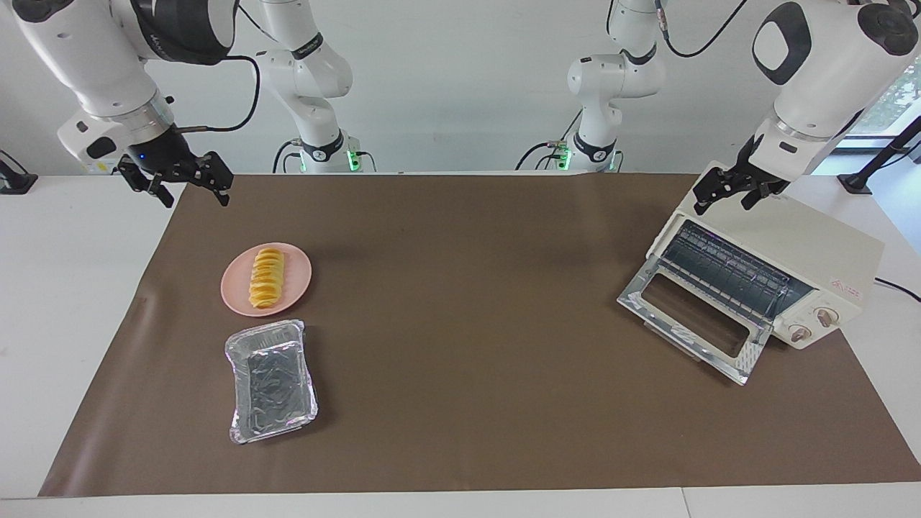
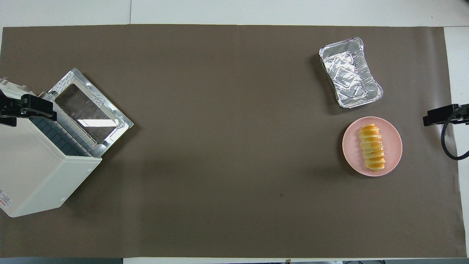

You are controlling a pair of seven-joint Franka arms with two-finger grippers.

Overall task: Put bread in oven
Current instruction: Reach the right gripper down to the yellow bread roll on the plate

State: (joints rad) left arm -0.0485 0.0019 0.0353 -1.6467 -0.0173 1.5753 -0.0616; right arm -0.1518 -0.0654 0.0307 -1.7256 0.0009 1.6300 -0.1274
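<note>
The bread, a ridged golden-yellow loaf, lies on a round pink plate toward the right arm's end of the table. The cream-white oven stands at the left arm's end, its glass door folded down open and its wire rack showing. My left gripper hangs open over the oven's top edge, holding nothing. My right gripper hangs open and empty above the mat's edge, apart from the plate.
A crinkled silver foil tray sits beside the plate, farther from the robots. A brown mat covers the table's middle, with white tabletop around it. A black cable loops by the right gripper.
</note>
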